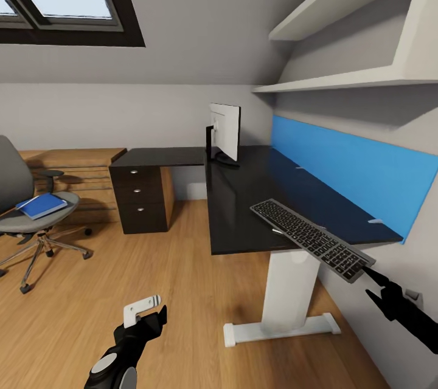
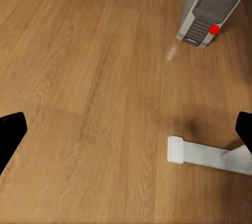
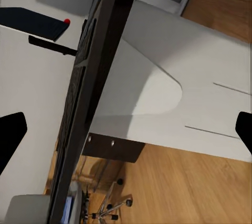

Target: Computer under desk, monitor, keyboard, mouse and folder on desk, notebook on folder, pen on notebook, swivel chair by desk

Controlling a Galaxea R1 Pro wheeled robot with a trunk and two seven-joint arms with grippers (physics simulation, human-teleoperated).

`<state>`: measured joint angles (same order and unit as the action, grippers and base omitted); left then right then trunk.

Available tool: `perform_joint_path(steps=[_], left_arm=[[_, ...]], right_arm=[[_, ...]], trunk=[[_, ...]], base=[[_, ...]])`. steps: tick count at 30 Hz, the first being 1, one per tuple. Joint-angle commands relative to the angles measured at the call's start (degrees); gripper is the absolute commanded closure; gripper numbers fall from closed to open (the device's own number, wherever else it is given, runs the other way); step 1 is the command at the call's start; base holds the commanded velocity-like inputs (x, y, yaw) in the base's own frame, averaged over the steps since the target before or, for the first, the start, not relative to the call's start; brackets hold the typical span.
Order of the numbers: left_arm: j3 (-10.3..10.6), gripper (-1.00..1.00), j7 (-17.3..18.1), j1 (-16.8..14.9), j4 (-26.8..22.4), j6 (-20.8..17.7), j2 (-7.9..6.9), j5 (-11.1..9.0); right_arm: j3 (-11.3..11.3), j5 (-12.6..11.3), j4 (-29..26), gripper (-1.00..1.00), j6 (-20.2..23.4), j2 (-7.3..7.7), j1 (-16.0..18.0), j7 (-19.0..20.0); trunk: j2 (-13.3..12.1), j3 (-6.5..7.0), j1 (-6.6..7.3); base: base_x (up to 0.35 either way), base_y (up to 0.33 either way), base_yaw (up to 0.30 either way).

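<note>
The black-topped desk stands along the right wall with the monitor upright at its far end. The dark keyboard lies slantwise near the desk's front corner, its near end past the edge. My right gripper is just below that overhanging end, and in the right wrist view its fingers stand wide apart, open. At the left, the swivel chair carries the blue folder on its seat. My left gripper hangs open over the floor. The white computer stands on the floor.
A dark three-drawer unit supports the desk's left wing, with a light wooden dresser behind the chair. The white desk leg and foot stand close to my arms. A blue wall panel and white shelves line the right wall.
</note>
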<state>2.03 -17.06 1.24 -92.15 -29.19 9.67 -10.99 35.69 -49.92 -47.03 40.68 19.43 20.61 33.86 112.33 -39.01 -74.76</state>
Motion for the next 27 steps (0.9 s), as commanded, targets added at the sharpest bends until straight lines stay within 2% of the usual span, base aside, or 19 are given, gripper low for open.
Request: perform_joint_path(steps=[1,12,18,27], left_arm=[[0.1,-1.0,-0.5,0.0,-0.1,-0.2,-0.01,-0.6],[0.0,-1.0,-0.5,0.0,-0.1,-0.1,-0.02,-0.6],[0.1,-1.0,-0.5,0.0,-0.1,-0.1,-0.01,-0.6],[0.1,-1.0,-0.5,0.0,-0.1,-0.1,-0.03,-0.6]], right_arm=[[0.1,-0.1,0.1,-1.0,0.3,-0.03,0.0,0.1],[0.0,0.1,0.3,-1.0,0.0,-0.12,0.0,0.1],[0.0,0.1,0.4,-1.0,0.0,-0.18,0.0,0.1],[0.0,0.1,0.3,-1.0,0.0,-0.18,0.0,0.1]], trunk=[[0.0,-0.05,0.0],[0.0,-0.05,0.0],[0.0,-0.05,0.0],[0.0,-0.05,0.0]], base=[[0.003,0.0,0.0],[0.001,0.003,0.0],[0.116,0.148,0.0],[0.025,0.028,0.0]])
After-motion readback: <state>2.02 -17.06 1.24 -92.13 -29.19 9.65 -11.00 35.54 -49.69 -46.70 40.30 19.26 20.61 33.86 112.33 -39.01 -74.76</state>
